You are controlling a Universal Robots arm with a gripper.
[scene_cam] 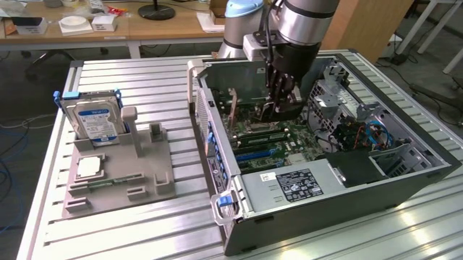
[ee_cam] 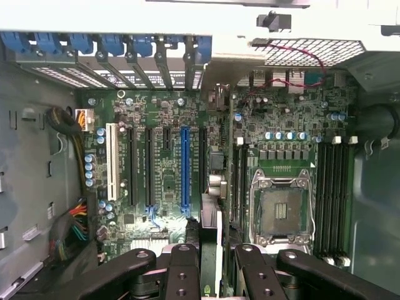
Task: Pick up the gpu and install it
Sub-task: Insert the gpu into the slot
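Observation:
My gripper (scene_cam: 281, 107) reaches down into the open computer case (scene_cam: 405, 179) and hangs just above the motherboard (scene_cam: 289, 138). In the wrist view the gripper (ee_cam: 215, 259) is shut on the gpu (ee_cam: 211, 219). The card shows edge-on as a thin dark strip with a pale metal edge between the black fingers (ee_cam: 183, 269). It hovers over the board between the blue expansion slot (ee_cam: 185, 169) and the empty processor socket (ee_cam: 281, 209). I cannot tell whether its lower edge touches a slot.
A grey parts holder (scene_cam: 116, 173) at the exterior view's left carries a silver hard drive (scene_cam: 94, 122), a small square chip (scene_cam: 88, 167) and a green memory stick (scene_cam: 108, 180). The case walls, the power supply (scene_cam: 289, 184) and the drive cage with cables (scene_cam: 361, 135) hem in the gripper.

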